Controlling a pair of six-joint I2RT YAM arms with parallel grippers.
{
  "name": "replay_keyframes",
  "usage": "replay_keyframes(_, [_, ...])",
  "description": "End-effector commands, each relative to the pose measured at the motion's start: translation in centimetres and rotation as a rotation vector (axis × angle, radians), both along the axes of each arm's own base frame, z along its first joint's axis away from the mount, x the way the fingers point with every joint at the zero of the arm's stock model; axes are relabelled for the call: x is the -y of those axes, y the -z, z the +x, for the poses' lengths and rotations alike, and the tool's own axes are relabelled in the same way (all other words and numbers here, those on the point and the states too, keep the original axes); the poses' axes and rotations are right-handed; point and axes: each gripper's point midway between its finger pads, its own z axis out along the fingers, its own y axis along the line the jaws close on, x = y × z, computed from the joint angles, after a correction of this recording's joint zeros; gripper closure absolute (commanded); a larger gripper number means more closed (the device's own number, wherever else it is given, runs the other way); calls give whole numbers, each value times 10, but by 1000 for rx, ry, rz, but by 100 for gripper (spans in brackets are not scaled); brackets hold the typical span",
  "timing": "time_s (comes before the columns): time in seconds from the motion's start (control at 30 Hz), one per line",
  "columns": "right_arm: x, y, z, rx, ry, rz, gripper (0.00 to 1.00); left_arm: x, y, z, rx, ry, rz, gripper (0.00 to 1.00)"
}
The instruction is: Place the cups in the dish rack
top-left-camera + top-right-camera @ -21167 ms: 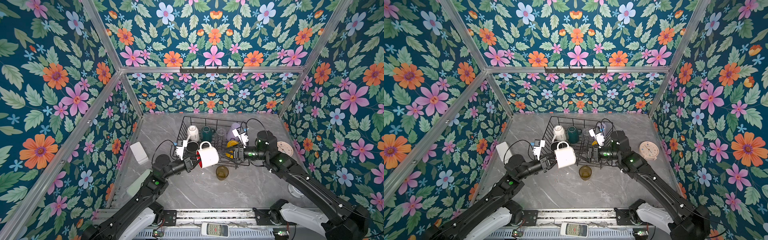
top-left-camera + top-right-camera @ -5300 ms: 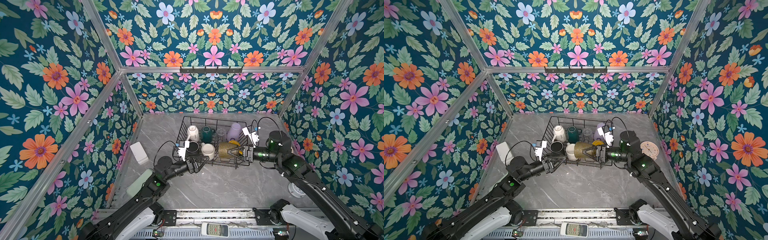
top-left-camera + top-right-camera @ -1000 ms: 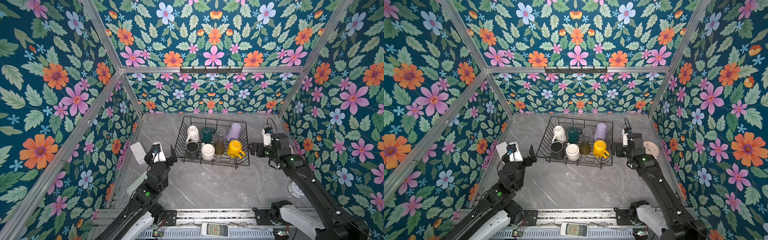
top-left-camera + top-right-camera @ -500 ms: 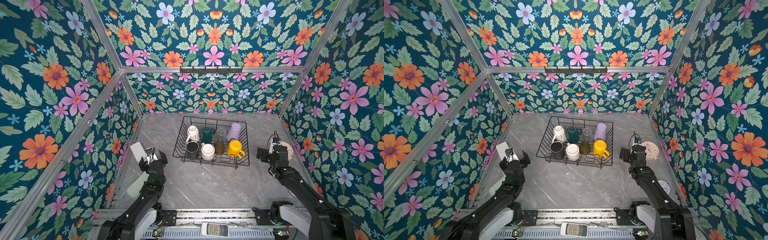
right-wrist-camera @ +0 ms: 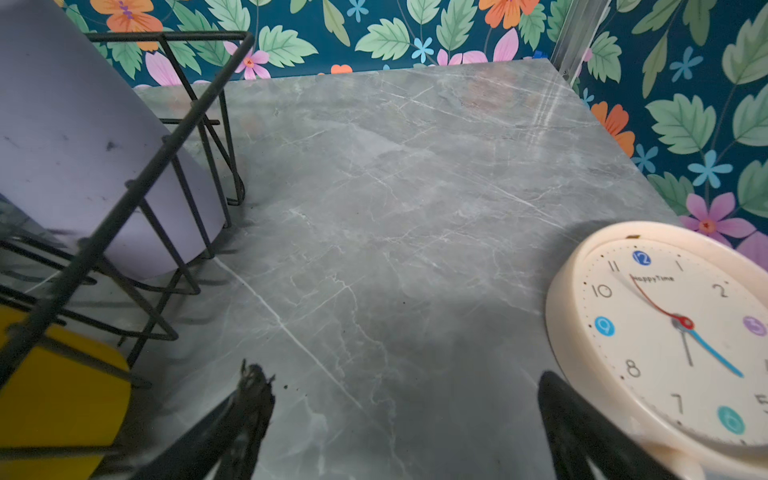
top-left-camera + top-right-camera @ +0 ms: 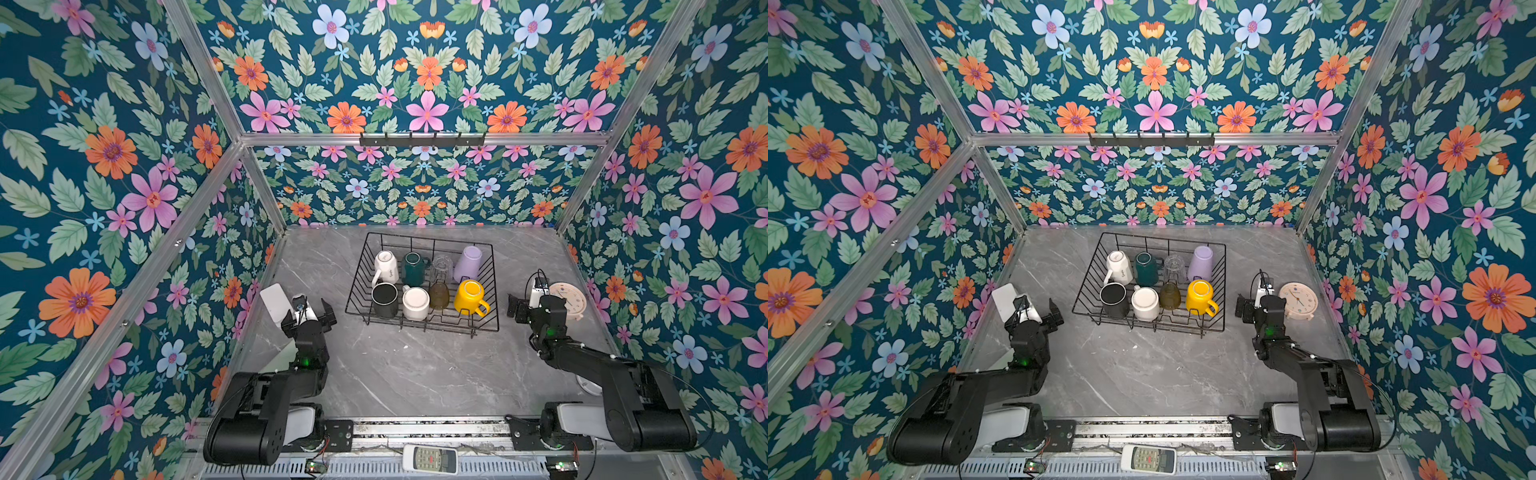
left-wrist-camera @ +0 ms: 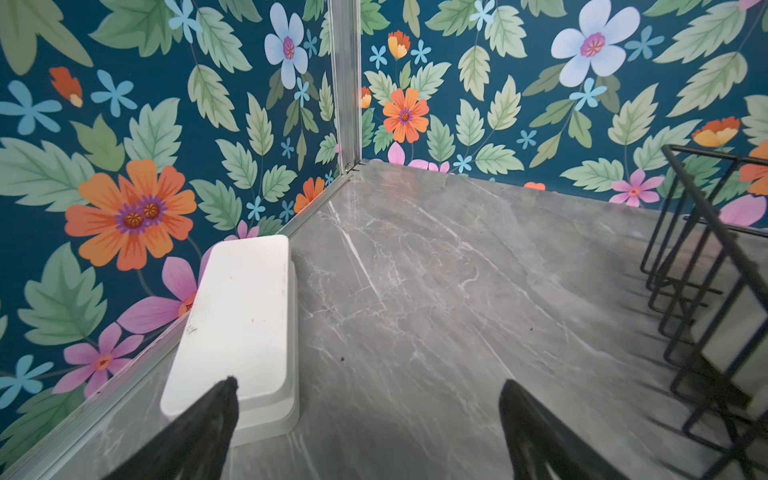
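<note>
Cups fill the dish rack between the left and right jaws, both wide, empty, not touching it.

A white box sits left, a cream clock right, a remote in front.

Top views high, looking down; wrist views low, close, both catching dish rack.
</note>
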Motion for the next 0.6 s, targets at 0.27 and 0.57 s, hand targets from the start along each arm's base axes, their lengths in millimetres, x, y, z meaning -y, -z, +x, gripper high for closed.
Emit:
replay_keyframes(0.27, [-7, -14, 9, 126, -46, -14, 1, 9, -13, 31, 96, 71, 63, 1])
replay_keyframes(0.57, [-8, -11, 8, 138, -56, -18, 1, 8, -5, 41, 65, 69, 73, 1])
